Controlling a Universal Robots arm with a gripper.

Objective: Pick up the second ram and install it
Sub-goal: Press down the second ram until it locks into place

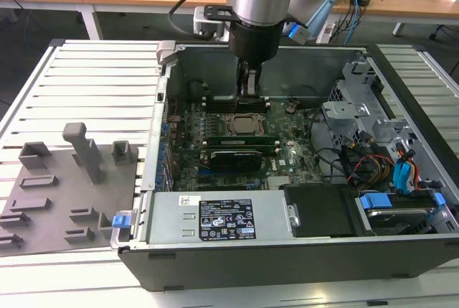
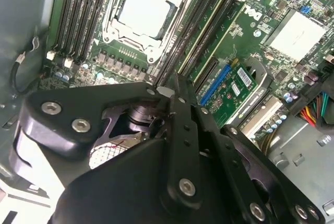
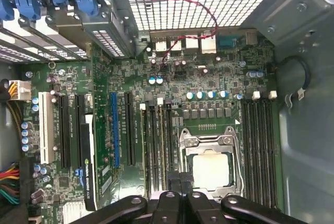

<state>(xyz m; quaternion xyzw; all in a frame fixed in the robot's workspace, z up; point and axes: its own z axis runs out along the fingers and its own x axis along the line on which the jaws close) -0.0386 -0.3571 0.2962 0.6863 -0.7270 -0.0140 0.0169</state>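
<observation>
The end effector (image 1: 249, 94) hangs inside the open computer case (image 1: 301, 261), low over the motherboard (image 1: 287, 157) and just beside the processor socket (image 1: 242, 124); its two fingers are drawn together, and no stick can be made out between them. In both wrist views the end effector (image 3: 180, 182) (image 2: 175, 85) sits above the bank of long black slots next to the socket (image 3: 209, 166) (image 2: 143, 12). Two green ram sticks stand seated in two slots of that bank, between the socket and the graphics card (image 1: 229, 157); their pale top edges show in both wrist views (image 2: 209, 31) (image 3: 160, 145); which is the first and which the second stick cannot be told. On the slatted counter (image 1: 86, 85), at the exterior view's left, lies a grey tray (image 1: 43, 207) with upright blocks, well apart from the end effector.
</observation>
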